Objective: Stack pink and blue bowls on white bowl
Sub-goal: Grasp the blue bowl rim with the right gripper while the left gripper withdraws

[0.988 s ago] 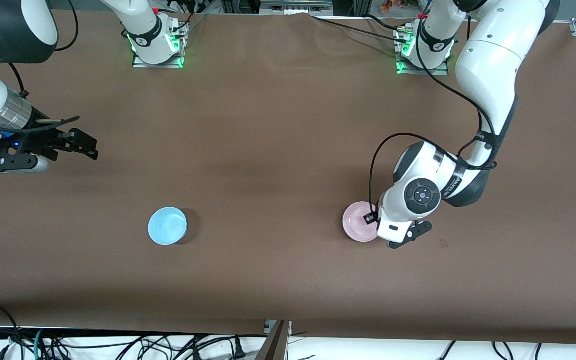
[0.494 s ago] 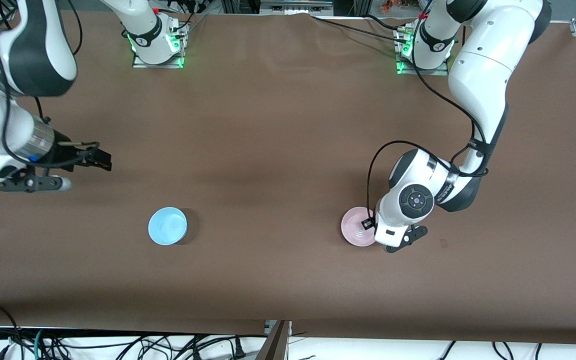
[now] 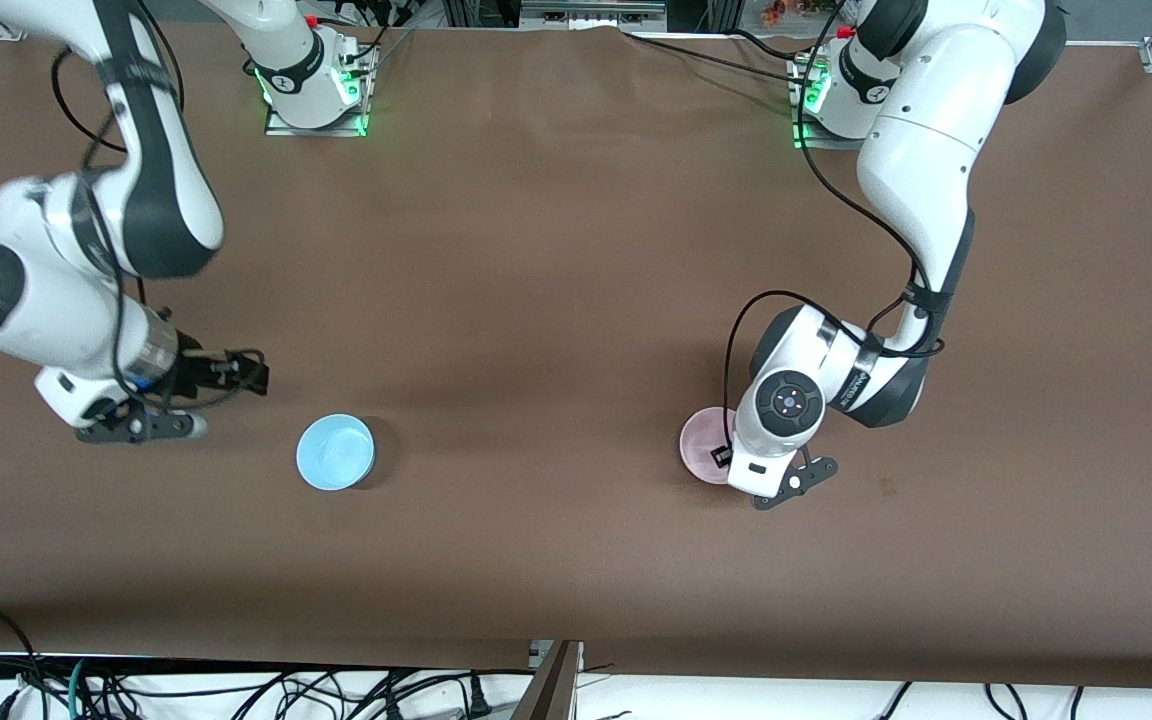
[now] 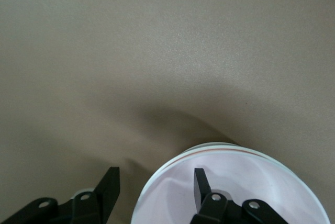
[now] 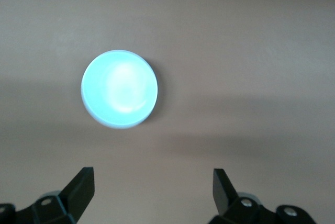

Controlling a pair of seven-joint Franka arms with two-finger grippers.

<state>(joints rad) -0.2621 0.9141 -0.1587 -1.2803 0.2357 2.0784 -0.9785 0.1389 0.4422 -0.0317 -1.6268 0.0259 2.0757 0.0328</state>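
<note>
The pale pink bowl [image 3: 702, 440] sits toward the left arm's end of the table, partly under the left hand. In the left wrist view its pink inside [image 4: 251, 179] shows, with a whitish rim [image 4: 209, 146] right under its edge, so it looks nested in the white bowl. My left gripper [image 3: 731, 460] is open astride that rim [image 4: 154, 190], one finger inside and one outside. The sky blue bowl [image 3: 335, 452] stands alone toward the right arm's end. My right gripper [image 3: 251, 377] is open and empty above the table beside it; the bowl shows ahead of it [image 5: 119, 89].
The brown table [image 3: 556, 280] carries only the bowls. The two arm bases [image 3: 314, 90] stand along its edge farthest from the front camera. Cables lie past its nearest edge.
My right arm has swung in from the table's end toward the blue bowl. My left hand has shifted a little toward the right arm's end, farther over the pink bowl.
</note>
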